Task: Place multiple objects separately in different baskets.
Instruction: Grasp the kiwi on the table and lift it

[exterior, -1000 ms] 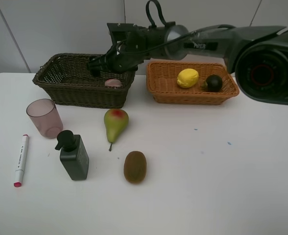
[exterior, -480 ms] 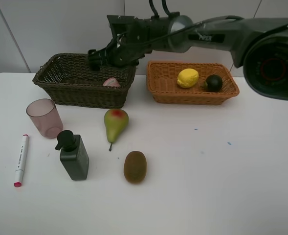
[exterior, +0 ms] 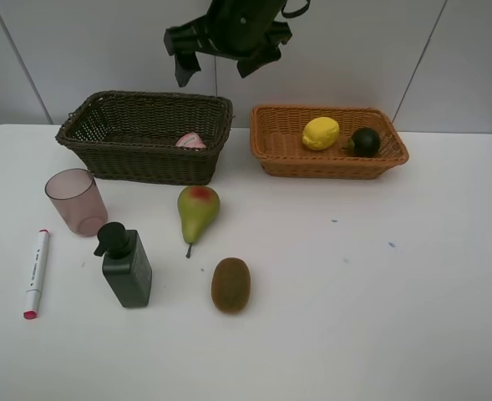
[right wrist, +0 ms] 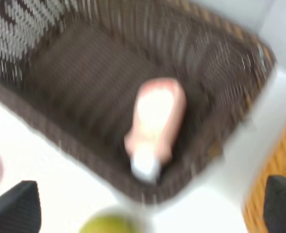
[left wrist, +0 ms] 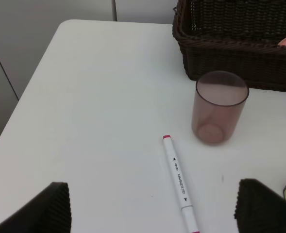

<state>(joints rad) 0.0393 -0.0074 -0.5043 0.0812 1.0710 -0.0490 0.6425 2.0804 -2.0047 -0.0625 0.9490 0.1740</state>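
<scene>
— What do we have under it all?
— We see a plain white table (exterior: 379,330), matte, with a few bluish specks (exterior: 390,245) on its right half. Behind it stands a pale grey panelled wall (exterior: 78,50) with thin seams.

— And the baskets?
— We find both along the back of the table, side by side. The dark brown basket (exterior: 137,165) is on the left, with the pink bottle (exterior: 190,141) lying on its side at the right end. The orange basket (exterior: 329,163) holds the yellow lemon (exterior: 321,133) and, just beside it, the dark green fruit (exterior: 364,141).

— What lies loose?
— In front of the dark basket we see the mauve cup (exterior: 76,201) upright, the marker (exterior: 35,272), the pump bottle (exterior: 126,267) upright, the pear (exterior: 197,210) on its side and the kiwi (exterior: 230,285).

— The claws?
— We see the right claw (exterior: 218,68) high above the dark basket, its fingers spread apart and empty. Only the wrist camera shows the left claw (left wrist: 155,208), also wide apart, over the table near the marker and cup.
</scene>
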